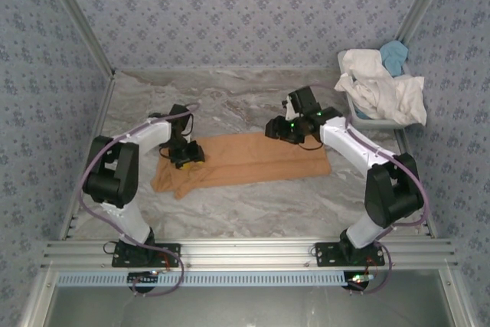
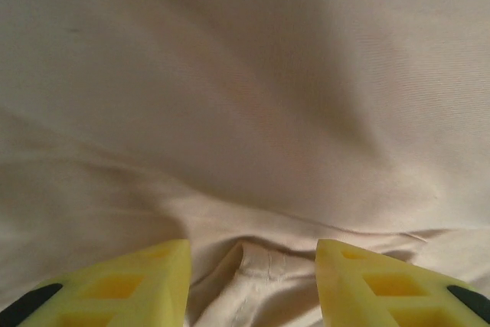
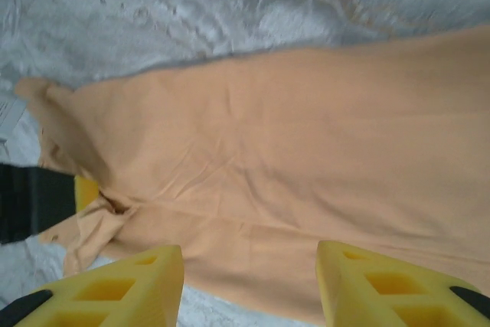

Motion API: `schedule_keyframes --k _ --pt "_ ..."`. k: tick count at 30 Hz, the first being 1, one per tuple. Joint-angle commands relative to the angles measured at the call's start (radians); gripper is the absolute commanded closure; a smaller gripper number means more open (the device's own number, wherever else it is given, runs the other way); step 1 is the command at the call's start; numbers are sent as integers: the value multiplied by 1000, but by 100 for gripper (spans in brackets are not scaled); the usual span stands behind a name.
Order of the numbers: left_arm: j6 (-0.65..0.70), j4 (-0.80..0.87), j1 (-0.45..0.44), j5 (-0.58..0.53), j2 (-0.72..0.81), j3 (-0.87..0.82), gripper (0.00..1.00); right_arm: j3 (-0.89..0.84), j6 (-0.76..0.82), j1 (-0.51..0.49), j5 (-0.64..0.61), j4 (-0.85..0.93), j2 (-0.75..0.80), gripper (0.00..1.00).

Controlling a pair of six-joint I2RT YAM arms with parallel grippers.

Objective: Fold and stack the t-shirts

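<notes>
T-shirt, tan-orange (image 1: 245,162), lies spread in a long folded strip on the marble bench (image 1: 253,105), to the near left of the white tub (image 1: 375,122) and well apart from it. More t-shirts sit heaped in the tub: white t-shirts (image 1: 379,82) hang over its rim, and a light blue t-shirt (image 1: 395,55) shows at its far edge.

Left end effector (image 1: 186,155) sits low on the end of the tan-orange t-shirt farthest from the tub. In the left wrist view, its yellow fingers (image 2: 138,285) are spread. A raised fold of the cloth (image 2: 245,112) lies in the gap between them, and neither finger presses on it.

Right end effector (image 1: 287,129) hangs above the far edge of the tan-orange t-shirt, at the end nearer the tub. In the right wrist view, its fingers (image 3: 375,281) are spread, holding nothing, with the flat cloth (image 3: 306,151) below them.
</notes>
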State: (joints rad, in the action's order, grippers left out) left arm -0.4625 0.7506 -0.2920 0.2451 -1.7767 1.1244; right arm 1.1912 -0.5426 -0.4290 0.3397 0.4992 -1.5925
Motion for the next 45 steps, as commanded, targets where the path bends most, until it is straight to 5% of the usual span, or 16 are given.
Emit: schedule_keyframes --k 1,16,27,35,40,45 --pt "63 -44 2 17 -21 -2 56 -50 -39 -3 41 -25 31 49" --pt "-59 2 -81 -6 112 -63 75 -52 -28 18 47 14 35 51" --pt "-166 58 -163 70 128 -63 100 -61 -32 27 48 12 33 53" --pt "-260 106 -230 131 97 -64 96 -83 -33 41 49 7 40 53" --pt "-272 114 -249 156 117 -57 74 -91 -36 41 50 2 39 54" --pt "-256 109 -54 72 260 -107 66 -89 -27 36 66 -34 38 54"
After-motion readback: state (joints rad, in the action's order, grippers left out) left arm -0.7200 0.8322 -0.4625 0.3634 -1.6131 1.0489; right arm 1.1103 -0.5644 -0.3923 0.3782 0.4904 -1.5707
